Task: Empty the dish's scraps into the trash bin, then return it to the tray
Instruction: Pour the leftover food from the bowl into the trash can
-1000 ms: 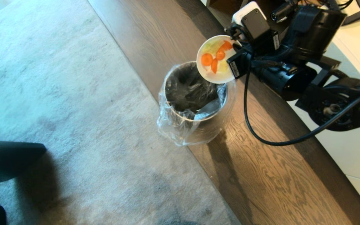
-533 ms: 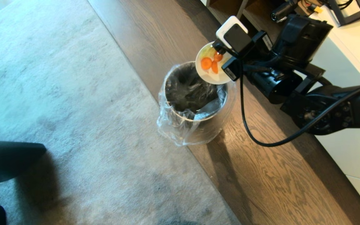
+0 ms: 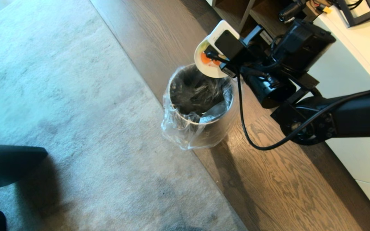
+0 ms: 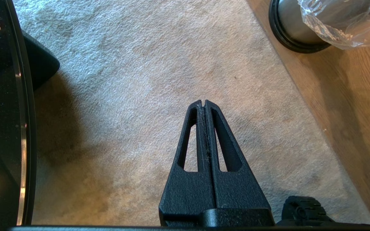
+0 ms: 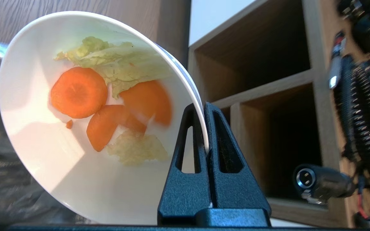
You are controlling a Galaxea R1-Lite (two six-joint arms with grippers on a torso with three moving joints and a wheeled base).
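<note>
The right gripper (image 5: 204, 128), jaws clamped on the dish's (image 5: 43, 154) rim, held it tipped over the far edge of the bin (image 3: 201, 106); scraps (image 5: 79, 93) clung inside, mouth facing binward.

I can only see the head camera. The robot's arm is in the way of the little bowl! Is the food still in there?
Observer: Yes. In the right wrist view the carrot slices and pale leafy bits still sit inside the bowl.
Operator: How is the robot holding it?
Observer: The right gripper is shut on the bowl's rim, one finger inside and one outside.
Operator: Where's the other arm?
Observer: The left gripper hangs shut over the carpet, holding nothing.
Operator: Can it see the bin?
Observer: Only the trash bin base, with its black ring, standing on the wooden floor.
</note>
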